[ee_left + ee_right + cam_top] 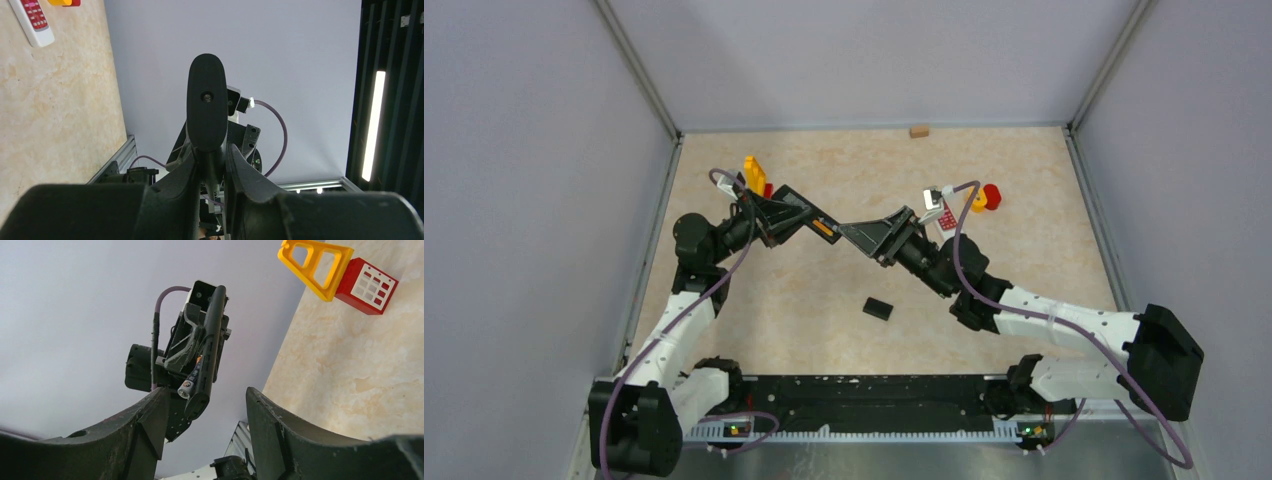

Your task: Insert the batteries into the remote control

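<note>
At the far left of the tabletop (824, 340) stand a yellow block (752, 168) and a red block (767, 189). The left tool (210, 165) is pressed tight on a black remote (802, 218), which it holds in the air. The remote's long axis runs from far left to near right, with its free end aimed at the right tool (856, 233). A battery (188, 384) sits in the remote's open side, lying along that same axis with its metal end toward the right tool. Its print is too small to read. The right tool is spread, near the remote's free end, gripping nothing. Nearer, a small black cover (877, 308) lies flat. Further right lies a white remote (34, 22) with red buttons.
</note>
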